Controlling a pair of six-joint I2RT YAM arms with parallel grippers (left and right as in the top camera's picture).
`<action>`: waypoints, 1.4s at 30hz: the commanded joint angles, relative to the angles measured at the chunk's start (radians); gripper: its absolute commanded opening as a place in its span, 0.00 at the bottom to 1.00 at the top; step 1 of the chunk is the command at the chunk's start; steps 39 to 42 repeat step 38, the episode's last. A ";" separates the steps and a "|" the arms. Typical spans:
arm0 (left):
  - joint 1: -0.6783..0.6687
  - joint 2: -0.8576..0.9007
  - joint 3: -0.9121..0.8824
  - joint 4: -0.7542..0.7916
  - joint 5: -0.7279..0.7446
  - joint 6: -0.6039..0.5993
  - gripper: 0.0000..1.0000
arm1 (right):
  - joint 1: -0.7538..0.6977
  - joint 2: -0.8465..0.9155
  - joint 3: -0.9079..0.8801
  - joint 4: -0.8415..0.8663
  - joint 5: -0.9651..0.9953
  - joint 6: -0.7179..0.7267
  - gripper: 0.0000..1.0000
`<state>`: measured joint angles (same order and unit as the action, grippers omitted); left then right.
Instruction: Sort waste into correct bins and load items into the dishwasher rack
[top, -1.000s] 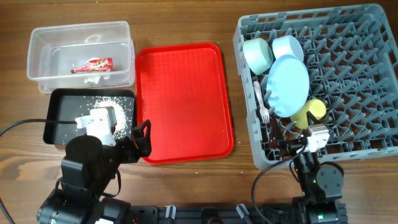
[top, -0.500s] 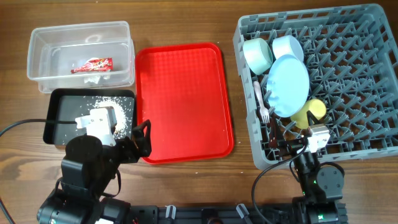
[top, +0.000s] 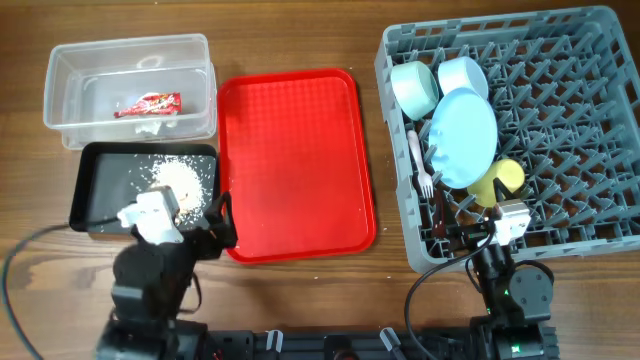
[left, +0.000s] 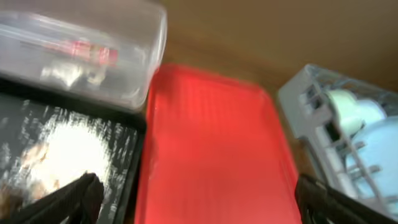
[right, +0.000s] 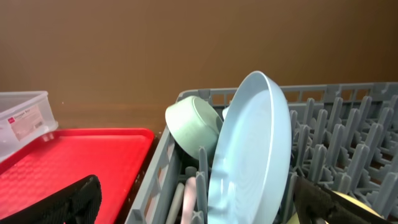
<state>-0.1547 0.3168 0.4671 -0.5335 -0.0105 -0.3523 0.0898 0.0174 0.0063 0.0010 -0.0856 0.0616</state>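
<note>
The clear tub (top: 130, 45) holds the red wrapper (top: 147, 103) and a white tissue (top: 150, 128). The black tray (top: 105, 190) holds crumbly food scraps (top: 182, 178). The grey rack (top: 397, 150) holds the mint bowl (top: 413, 88), light blue bowl (top: 463, 77), pale blue plate (top: 465, 135), yellow cup (top: 500, 180) and white fork (top: 420, 165). My left gripper (top: 216, 222) is open and empty at the front corner between the black tray and the red tray; its wrist view (left: 199, 199) is blurred. My right gripper (right: 202, 205) is open and empty at the rack's front edge (top: 455, 228).
The flat red serving tray (top: 295, 160) lies between the bins and the rack with nothing on it; it also shows in the left wrist view (left: 211, 143) and the right wrist view (right: 74, 155). Both arm bases stand at the table's front edge.
My left arm has lowered and turned a little, uncovering more of the food scraps in the black tray. The right arm has not moved.
</note>
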 joint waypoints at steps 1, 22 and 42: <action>0.055 -0.163 -0.227 0.215 0.034 0.012 1.00 | -0.005 -0.007 -0.001 0.005 -0.012 -0.007 1.00; 0.106 -0.310 -0.461 0.459 0.047 0.136 1.00 | -0.005 -0.007 -0.001 0.005 -0.012 -0.007 1.00; 0.106 -0.310 -0.461 0.459 0.047 0.136 1.00 | -0.005 -0.007 -0.001 0.005 -0.012 -0.007 1.00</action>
